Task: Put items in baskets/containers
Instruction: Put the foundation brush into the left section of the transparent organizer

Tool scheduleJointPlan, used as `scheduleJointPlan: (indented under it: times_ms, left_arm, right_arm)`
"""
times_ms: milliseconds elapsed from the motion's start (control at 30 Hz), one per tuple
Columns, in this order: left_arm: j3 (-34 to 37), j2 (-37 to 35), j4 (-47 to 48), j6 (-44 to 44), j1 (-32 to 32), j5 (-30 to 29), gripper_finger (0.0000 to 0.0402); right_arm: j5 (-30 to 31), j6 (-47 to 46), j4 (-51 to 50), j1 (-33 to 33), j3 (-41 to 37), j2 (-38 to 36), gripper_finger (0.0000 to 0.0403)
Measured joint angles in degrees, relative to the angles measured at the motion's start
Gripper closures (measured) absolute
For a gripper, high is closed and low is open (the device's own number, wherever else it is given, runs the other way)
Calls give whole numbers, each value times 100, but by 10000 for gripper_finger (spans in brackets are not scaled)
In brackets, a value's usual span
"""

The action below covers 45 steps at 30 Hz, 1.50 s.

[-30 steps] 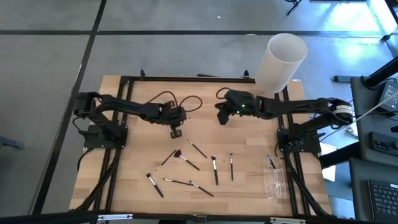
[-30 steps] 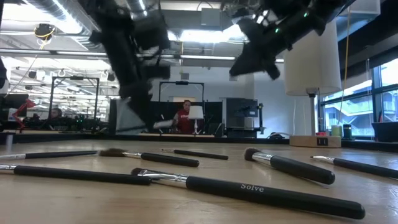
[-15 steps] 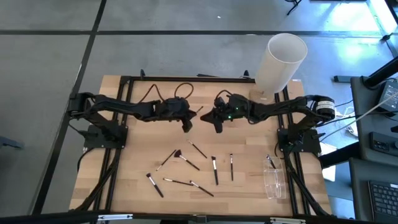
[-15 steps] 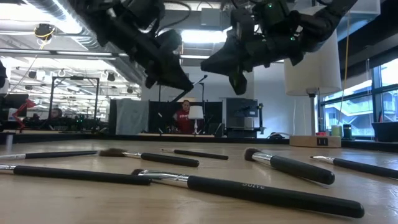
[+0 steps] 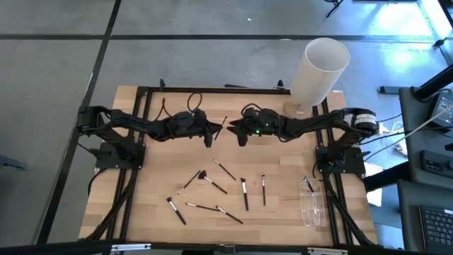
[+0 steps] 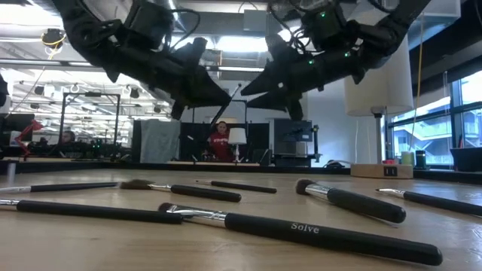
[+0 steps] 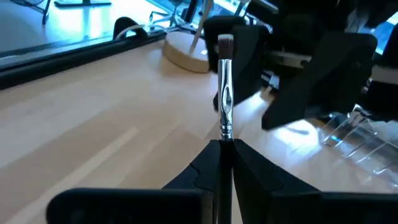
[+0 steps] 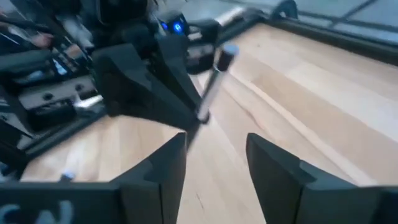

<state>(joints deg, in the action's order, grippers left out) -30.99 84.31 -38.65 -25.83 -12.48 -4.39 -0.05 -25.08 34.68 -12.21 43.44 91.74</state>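
a: where's the free room?
b: bare wood along the table (image 5: 141,191) edges; brushes (image 5: 212,185) scattered mid-front, clear box (image 5: 312,207) at the right edge.
a: and the claws?
b: mid-air, back centre. left gripper (image 5: 211,132) pinches a thin brush (image 7: 224,93), silver ferrule, dark tip; right gripper (image 5: 236,133) gapes just beside it.

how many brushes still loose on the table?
7 on the wood, high view. Another near is hard to separate. One more is in the left gripper, and the clear box may hide some.
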Motion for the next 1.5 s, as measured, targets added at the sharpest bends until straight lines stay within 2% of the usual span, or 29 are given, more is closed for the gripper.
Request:
scheduleJointPlan:
  times_ms: [233, 667, 933, 1233, 1333, 1500]
  left_arm:
    - [5, 0, -23, 84, 167, 13, 371]
    - [5, 0, -69, 169, 270, 22, 371]
    - [5, 0, -435, 497, 287, 291, 371]
    - [5, 0, -405, 661, 301, 348, 370]
    - [5, 0, -403, 667, 301, 339, 370]
    - [-2, 4, -390, 841, 301, 298, 370]
  right_arm:
    - [-116, -15, 982, 59, 2, 357, 240]
    - [-105, -39, 1048, 90, 2, 357, 245]
    - [-139, -24, 1117, 136, 2, 357, 303]
    - [-188, 73, 1179, 208, 2, 357, 364]
    - [-187, 130, 1177, 206, 2, 357, 375]
    - [-76, 223, 896, 208, 20, 249, 369]
